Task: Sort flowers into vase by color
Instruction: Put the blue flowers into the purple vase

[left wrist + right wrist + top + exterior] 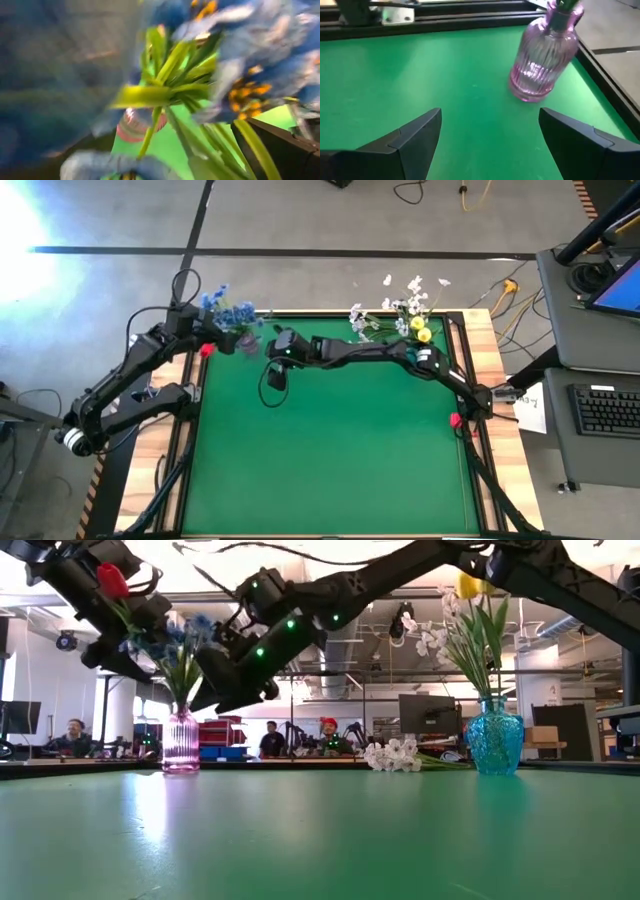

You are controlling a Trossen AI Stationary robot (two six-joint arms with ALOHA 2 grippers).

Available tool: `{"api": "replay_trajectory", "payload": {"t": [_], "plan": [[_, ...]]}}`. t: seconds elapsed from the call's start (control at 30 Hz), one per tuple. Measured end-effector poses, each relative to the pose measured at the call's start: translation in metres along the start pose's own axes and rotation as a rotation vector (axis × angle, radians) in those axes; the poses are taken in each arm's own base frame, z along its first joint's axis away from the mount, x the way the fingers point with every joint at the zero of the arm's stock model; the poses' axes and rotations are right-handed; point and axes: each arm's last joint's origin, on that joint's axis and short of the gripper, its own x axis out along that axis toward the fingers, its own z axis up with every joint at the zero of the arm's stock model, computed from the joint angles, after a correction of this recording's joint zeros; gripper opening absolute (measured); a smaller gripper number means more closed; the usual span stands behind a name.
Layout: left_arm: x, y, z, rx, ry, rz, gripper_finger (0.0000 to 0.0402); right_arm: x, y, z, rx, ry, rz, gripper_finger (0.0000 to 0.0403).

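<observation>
Both sets of jaws stand spread apart, and neither grips anything. Taking the pink vase [543,60] as the landmark and going from the left across the high view: the left gripper [208,332] hangs above and just to the left of the pink vase, at the far left corner of the green table [330,460], its fingers released among the blue flowers [232,312]. Those blue clusters stand in the pink vase on green stems, and the left wrist view is filled with their blurred petals and leaves, with the vase mouth showing beneath them. A red tulip [112,581] shows up beside the left arm, above the pink vase and left of it; what holds it I cannot tell.

Just right of the pink vase, the right gripper [274,343] reaches in from the right arm stretched across the far edge of the table. Its two dark fingers [410,135] are parted wide over bare green mat, with the pink vase near and ahead of them, not touching.

Well to the right of the pink vase, a blue vase [494,740] holds yellow tulips [421,329] and white blossoms [413,288]. One white spray [394,755] lies flat on the table, just beside the blue vase on the side toward the pink vase.
</observation>
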Motion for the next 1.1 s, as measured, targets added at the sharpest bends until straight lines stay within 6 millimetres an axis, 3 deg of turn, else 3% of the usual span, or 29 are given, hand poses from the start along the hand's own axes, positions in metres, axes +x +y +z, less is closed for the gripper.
{"api": "replay_trajectory", "payload": {"t": [0.17,0.53,1.1], "plan": [[-0.001,-0.001,0.000,0.022,0.028,-0.010,0.0381,-0.011,0.006,0.007,-0.027,0.020,-0.031,0.0325],[0.000,-0.001,0.000,0.030,0.035,-0.022,0.0398,-0.015,0.012,0.004,-0.031,0.075,-0.021,0.0325],[0.006,-0.002,0.001,-0.114,0.074,-0.056,0.0399,-0.025,0.016,0.005,-0.075,0.139,-0.029,0.0325]]}}
